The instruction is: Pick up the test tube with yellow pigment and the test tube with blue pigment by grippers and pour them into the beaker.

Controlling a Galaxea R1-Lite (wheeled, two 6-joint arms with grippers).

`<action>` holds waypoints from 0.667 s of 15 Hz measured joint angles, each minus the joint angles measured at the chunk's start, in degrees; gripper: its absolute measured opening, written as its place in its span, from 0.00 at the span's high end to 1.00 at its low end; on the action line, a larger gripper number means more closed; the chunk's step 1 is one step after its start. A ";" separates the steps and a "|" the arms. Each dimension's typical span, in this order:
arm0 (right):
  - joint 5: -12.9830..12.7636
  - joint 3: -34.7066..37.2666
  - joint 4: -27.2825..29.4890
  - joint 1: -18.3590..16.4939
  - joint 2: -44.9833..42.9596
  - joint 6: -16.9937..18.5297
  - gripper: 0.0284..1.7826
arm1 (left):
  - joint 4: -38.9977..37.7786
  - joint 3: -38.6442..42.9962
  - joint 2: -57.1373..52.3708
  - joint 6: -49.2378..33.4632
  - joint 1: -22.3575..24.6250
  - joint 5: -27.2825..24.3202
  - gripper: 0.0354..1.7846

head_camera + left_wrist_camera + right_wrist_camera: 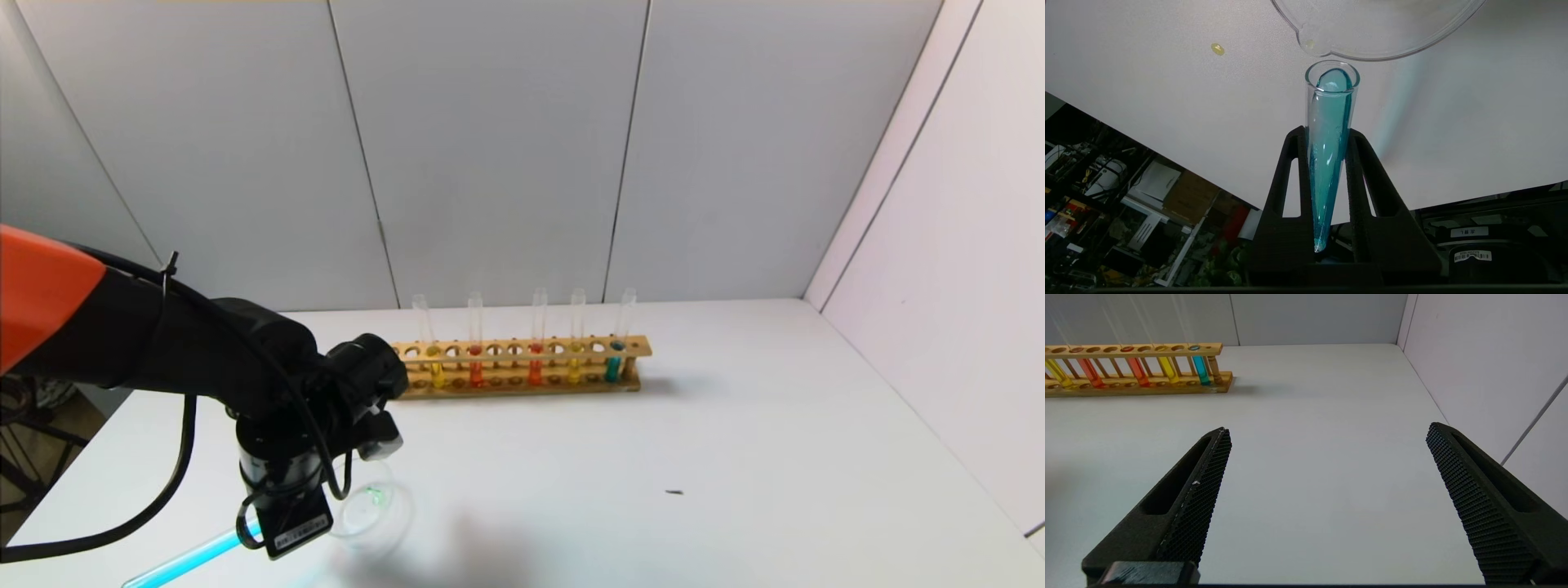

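Observation:
My left gripper (1327, 132) is shut on the test tube with blue pigment (1329, 139), holding it tilted nearly flat. The tube's mouth is just short of the pouring lip of the clear beaker (1376, 28), and the teal liquid reaches up to the mouth. In the head view the gripper (286, 523) is at the front left, the tube (192, 562) sticks out to its left, and the beaker (371, 502) stands just to its right. Two yellow tubes (437, 371) (574, 367) and a blue twin (612, 363) stand in the rack. My right gripper (1327, 433) is open and empty over bare table.
The wooden rack (522, 382) stands at the back of the table and also holds two orange-red tubes (476, 371). It also shows in the right wrist view (1135, 386). A yellow drop (1217, 49) lies on the table near the beaker. A white wall runs along the right.

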 joint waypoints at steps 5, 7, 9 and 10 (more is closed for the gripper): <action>0.00 0.00 -0.02 0.00 0.00 0.01 0.02 | 3.66 -2.28 2.10 0.18 -0.66 1.07 0.85; 0.00 0.00 -0.02 -0.01 0.00 0.00 0.02 | 4.07 -2.89 2.97 0.13 -0.93 1.16 0.85; 0.00 0.00 0.00 0.00 0.00 0.00 0.02 | 5.90 -4.07 3.75 0.16 -1.05 1.32 0.85; 0.00 0.00 -0.02 0.00 0.00 0.00 0.02 | 6.50 -5.07 4.28 0.16 -1.07 1.35 0.85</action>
